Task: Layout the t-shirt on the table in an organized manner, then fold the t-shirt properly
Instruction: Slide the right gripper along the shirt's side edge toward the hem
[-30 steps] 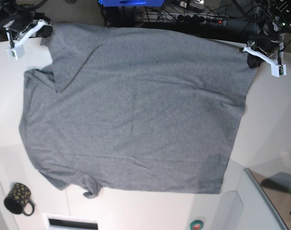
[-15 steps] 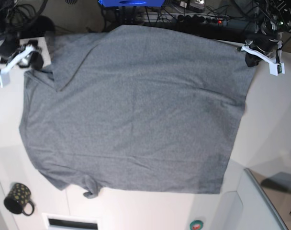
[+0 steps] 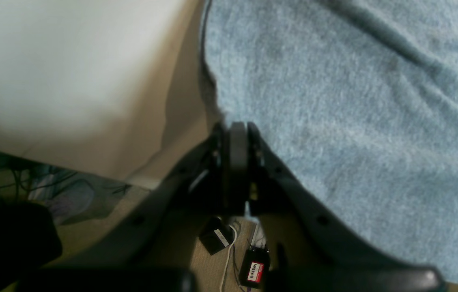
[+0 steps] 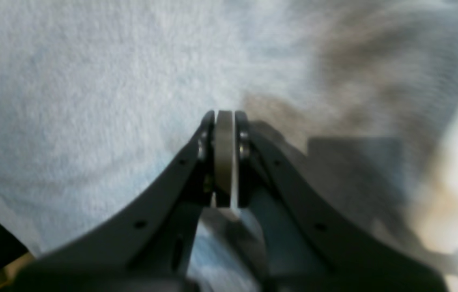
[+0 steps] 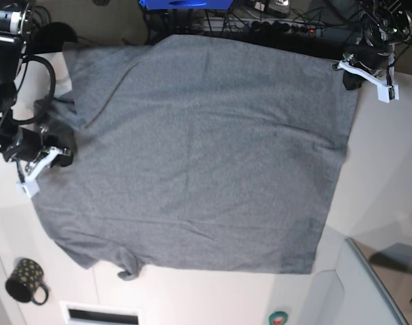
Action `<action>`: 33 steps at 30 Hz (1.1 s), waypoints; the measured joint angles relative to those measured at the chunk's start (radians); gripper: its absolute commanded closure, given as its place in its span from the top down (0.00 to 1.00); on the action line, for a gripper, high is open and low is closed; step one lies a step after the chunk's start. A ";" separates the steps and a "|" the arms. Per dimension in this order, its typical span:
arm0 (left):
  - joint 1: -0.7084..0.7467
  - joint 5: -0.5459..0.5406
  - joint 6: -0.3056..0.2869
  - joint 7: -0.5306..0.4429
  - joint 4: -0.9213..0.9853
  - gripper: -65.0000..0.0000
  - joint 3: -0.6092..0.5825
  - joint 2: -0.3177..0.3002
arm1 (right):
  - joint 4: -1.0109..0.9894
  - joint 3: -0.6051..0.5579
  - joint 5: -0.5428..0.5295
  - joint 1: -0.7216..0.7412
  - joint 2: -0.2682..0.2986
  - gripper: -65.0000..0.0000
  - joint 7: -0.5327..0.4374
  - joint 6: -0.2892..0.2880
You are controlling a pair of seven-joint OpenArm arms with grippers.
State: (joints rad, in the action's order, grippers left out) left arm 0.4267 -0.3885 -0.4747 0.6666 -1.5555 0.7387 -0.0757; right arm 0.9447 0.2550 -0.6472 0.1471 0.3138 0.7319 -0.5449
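Since the earlier frame, the right gripper point(image 5: 43, 159) has been brought down from the far corner to the t-shirt's point(image 5: 199, 149) side edge, jaws clenched, nothing seen pinched. The left gripper point(image 5: 355, 68) is clamped at the far hem. The t-shirt lies spread on the table point(image 5: 389, 162); the folded sleeve is best drawn outward, flat.

T-shirt point(image 5: 199, 156): plain heather grey, bluish in wrist views. Table point(image 5: 382, 169): white. Mug point(image 5: 26, 281): black, pale dots. Left gripper point(image 5: 360, 73), right gripper point(image 5: 36, 169): white shells, black jaws, grey pads.
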 measured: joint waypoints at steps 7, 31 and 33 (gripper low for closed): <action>0.000 0.000 0.000 0.000 0.000 0.00 0.000 0.002 | -0.231 -0.142 -0.010 0.090 0.049 0.01 -0.177 0.048; -0.064 0.000 0.003 0.004 0.027 0.00 0.006 0.007 | -0.650 -0.409 0.003 0.404 0.049 0.02 -0.509 0.052; -0.064 0.000 0.003 0.003 0.025 0.00 0.008 0.005 | -0.650 -0.409 0.003 0.406 0.050 0.02 -0.518 0.052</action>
State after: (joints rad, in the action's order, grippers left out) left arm 0.3630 -0.3885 -0.4717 0.6701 -1.5303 0.7467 -0.0708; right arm 0.2951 -0.1535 -0.6441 0.5529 0.3641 0.2134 -0.4931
